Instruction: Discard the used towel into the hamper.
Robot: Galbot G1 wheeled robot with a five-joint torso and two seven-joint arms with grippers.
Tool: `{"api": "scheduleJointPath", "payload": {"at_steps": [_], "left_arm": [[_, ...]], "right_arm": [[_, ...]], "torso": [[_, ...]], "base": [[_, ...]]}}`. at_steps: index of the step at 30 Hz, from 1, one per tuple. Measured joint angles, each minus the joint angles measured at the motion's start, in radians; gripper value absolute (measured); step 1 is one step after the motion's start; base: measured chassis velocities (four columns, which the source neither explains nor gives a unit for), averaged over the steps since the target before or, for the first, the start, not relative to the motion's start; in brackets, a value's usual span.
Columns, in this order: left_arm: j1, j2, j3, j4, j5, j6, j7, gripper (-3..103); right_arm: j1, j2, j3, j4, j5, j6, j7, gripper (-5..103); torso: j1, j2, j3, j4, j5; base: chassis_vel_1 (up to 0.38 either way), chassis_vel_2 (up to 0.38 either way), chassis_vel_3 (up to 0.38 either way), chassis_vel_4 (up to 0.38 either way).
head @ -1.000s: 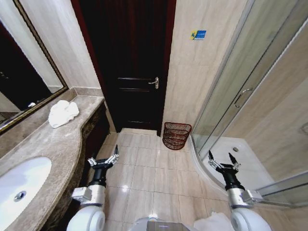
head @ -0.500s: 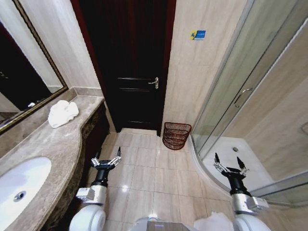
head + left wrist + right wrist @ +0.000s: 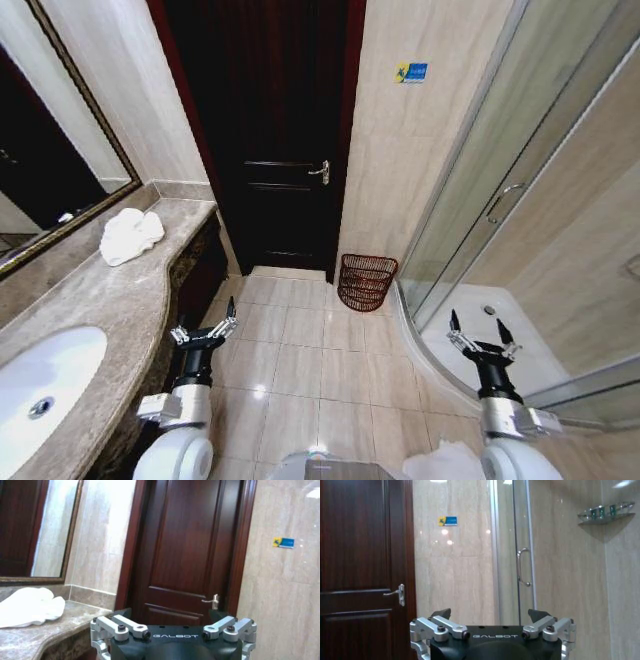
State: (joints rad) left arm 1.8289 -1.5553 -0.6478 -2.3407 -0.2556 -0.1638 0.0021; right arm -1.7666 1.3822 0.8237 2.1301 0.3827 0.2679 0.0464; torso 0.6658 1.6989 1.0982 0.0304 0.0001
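Only right claw shifted sideways, left claw (image 3: 203, 330) and right claw (image 3: 483, 331) spread, empty; hamper (image 3: 366, 281) interior unreadable.

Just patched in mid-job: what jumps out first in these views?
The white towel lies crumpled at the far end of the marble counter, under the mirror. The wicker hamper stands on the tiled floor beside the dark door, by the shower's glass wall. The left gripper and the right gripper are both open and empty, raised high over the floor.
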Motion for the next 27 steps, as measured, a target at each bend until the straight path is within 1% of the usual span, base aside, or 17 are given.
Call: {"api": "scheduleJointPath", "payload": {"at_steps": [6, 11, 13, 14, 15, 16, 19, 26, 27], "left_arm": [[0.010, -0.024, 0.019, -0.016, 0.014, 0.003, 0.005, 100], [0.011, -0.026, 0.018, -0.020, 0.013, 0.004, 0.006, 100], [0.015, -0.029, 0.018, -0.029, 0.006, 0.005, 0.005, 100], [0.017, -0.032, 0.020, -0.038, -0.004, 0.010, 0.005, 103], [0.023, -0.038, 0.029, -0.060, -0.024, 0.026, 0.001, 101], [0.023, -0.038, 0.029, -0.060, -0.024, 0.026, 0.001, 101], [0.025, -0.043, 0.036, -0.088, -0.027, 0.045, -0.002, 99], [0.025, -0.040, 0.045, -0.103, -0.036, 0.060, -0.011, 99], [0.021, -0.041, 0.049, -0.105, -0.037, 0.064, -0.012, 99]], "right_arm": [[-0.011, 0.014, 0.000, 0.003, 0.008, 0.011, -0.004, 100], [-0.011, 0.019, -0.007, 0.009, 0.006, 0.010, -0.008, 100], [-0.011, 0.022, -0.014, 0.015, 0.012, 0.005, -0.009, 100], [-0.012, 0.026, -0.020, 0.020, 0.019, -0.002, -0.010, 100], [-0.012, 0.033, -0.031, 0.030, 0.031, -0.016, -0.012, 100], [-0.012, 0.033, -0.031, 0.030, 0.031, -0.016, -0.012, 100], [-0.006, 0.046, -0.041, 0.035, 0.028, -0.022, -0.014, 100], [-0.007, 0.042, -0.041, 0.037, 0.028, -0.026, -0.013, 100], [-0.006, 0.043, -0.044, 0.037, 0.028, -0.028, -0.013, 100]], "torso": [[0.000, 0.000, 0.000, 0.0000, 0.0000], [0.000, 0.000, 0.000, -0.0002, 0.0000], [0.000, 0.000, 0.000, -0.0001, -0.0002], [0.000, 0.000, 0.000, -0.0001, -0.0003], [0.000, 0.000, 0.000, 0.0000, -0.0001], [0.000, 0.000, 0.000, 0.0000, -0.0001], [0.000, 0.000, 0.000, -0.0001, -0.0001], [0.000, 0.000, 0.000, -0.0001, -0.0003], [0.000, 0.000, 0.000, 0.0001, 0.0002]], "base": [[0.000, 0.000, 0.000, 0.000], [0.000, 0.000, 0.000, 0.000], [0.000, 0.000, 0.000, 0.000], [-0.023, 0.056, 0.054, -0.037], [-0.046, 0.056, 0.076, -0.056], [-0.046, 0.056, 0.076, -0.056], [-0.099, 0.113, 0.119, -0.113], [-0.162, 0.174, 0.167, -0.168], [-0.160, 0.187, 0.181, -0.171]]}}
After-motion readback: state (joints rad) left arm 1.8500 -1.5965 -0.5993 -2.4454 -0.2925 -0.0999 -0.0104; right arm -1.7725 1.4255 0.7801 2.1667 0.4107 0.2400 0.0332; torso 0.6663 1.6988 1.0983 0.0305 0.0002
